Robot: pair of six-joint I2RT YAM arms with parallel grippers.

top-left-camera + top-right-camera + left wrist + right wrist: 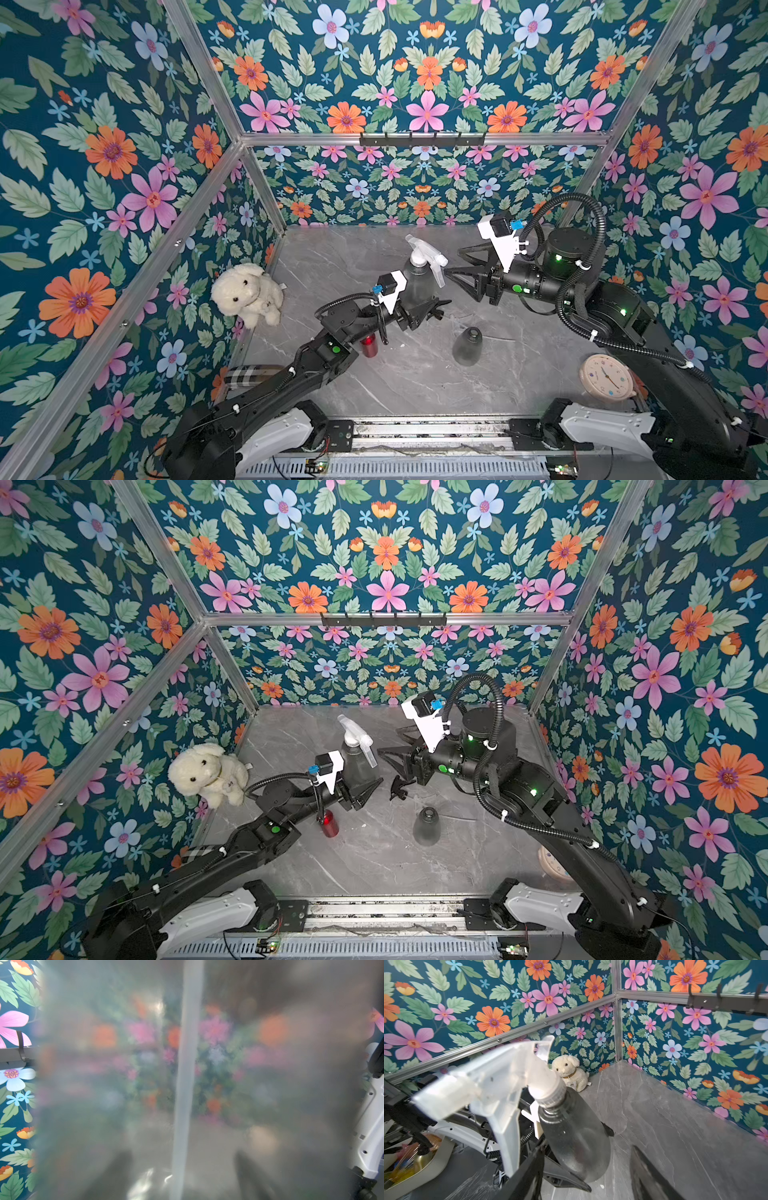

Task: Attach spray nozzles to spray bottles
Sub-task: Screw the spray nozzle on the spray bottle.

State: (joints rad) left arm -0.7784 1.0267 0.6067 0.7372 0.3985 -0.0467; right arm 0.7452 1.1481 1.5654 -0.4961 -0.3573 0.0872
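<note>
A smoky-grey spray bottle [415, 284] [575, 1136] is held above the table, my left gripper [424, 305] [185, 1178] shut on its body. A whitish spray nozzle [428, 257] [500, 1084] sits on its neck, and its dip tube [187, 1064] shows through the wall. My right gripper [452, 260] [588, 1147] stands open just right of the nozzle's trigger, holding nothing. A second grey bottle [467, 347] [427, 827] stands bare-necked on the table. The red bottle [369, 347] [329, 824] stands under my left arm. A black nozzle [401, 787] lies on the table.
A plush dog [247, 293] sits midway along the left edge. A round clock [607, 376] leans at the right front under my right arm. A plaid cloth item [245, 374] lies at the left front. A hook rail [422, 139] runs along the back wall.
</note>
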